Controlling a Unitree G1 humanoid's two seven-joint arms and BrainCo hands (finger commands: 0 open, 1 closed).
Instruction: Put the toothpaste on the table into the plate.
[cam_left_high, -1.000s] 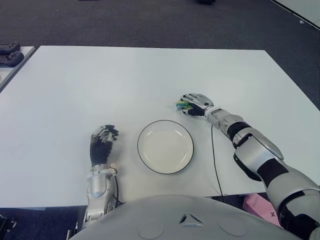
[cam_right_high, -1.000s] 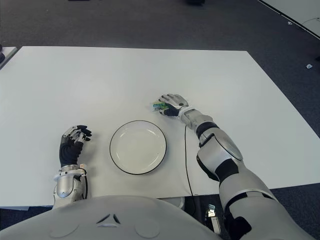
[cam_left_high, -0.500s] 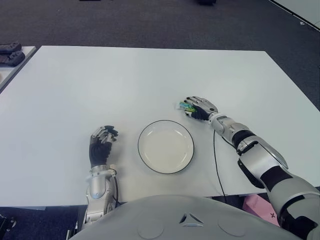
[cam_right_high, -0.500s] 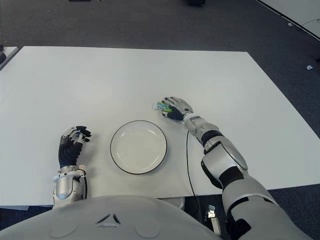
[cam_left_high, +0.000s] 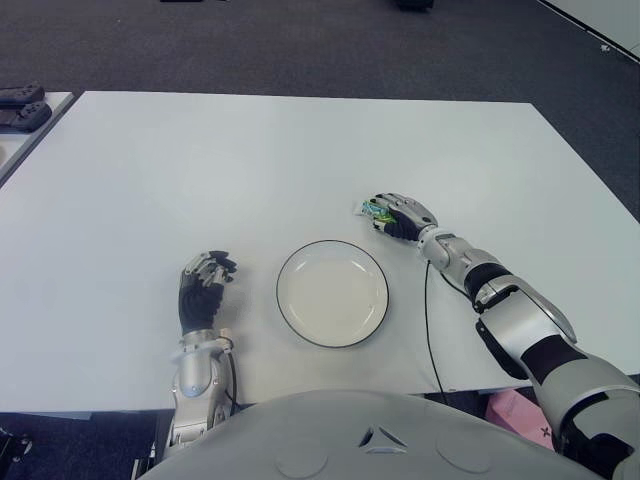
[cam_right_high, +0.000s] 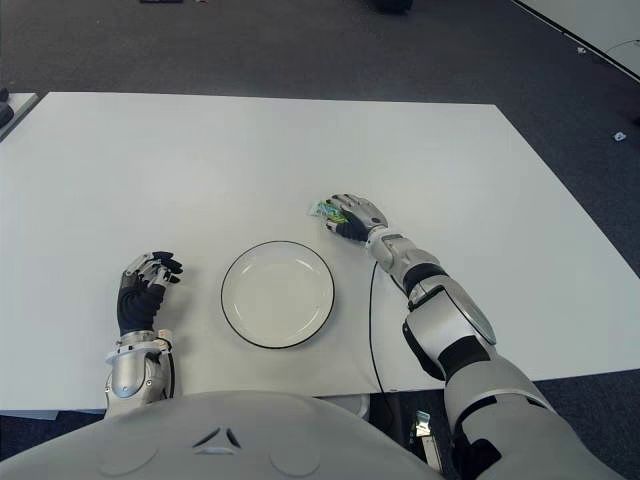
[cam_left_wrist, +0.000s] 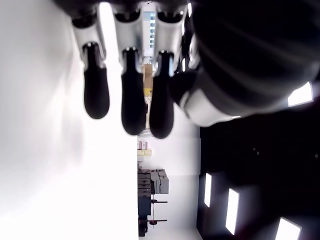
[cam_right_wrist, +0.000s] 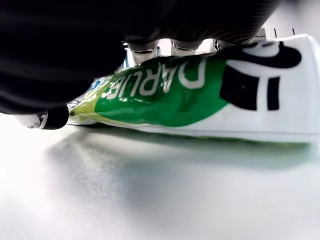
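The toothpaste (cam_left_high: 371, 209) is a green and white tube (cam_right_wrist: 200, 95) lying just beyond the plate's far right rim. My right hand (cam_left_high: 392, 215) covers it from above, with its fingers (cam_right_wrist: 150, 25) still open around the tube; only the tube's left end sticks out in the eye views. A thin shadow lies under the tube, so I cannot tell whether it still touches the table. The white plate (cam_left_high: 284, 268) with a dark rim holds nothing. My left hand (cam_left_high: 203, 283) shows to the left of the plate, fingers relaxed and holding nothing.
The white table (cam_left_high: 200, 160) spreads wide beyond both hands. A black cable (cam_left_high: 428, 320) runs from my right wrist toward the near edge. Dark controllers (cam_left_high: 20, 108) sit on a separate surface at the far left.
My right hand has shifted slightly right and toward me with the toothpaste under its fingers, and the forearm has stretched out lower. The left hand and plate have not moved.
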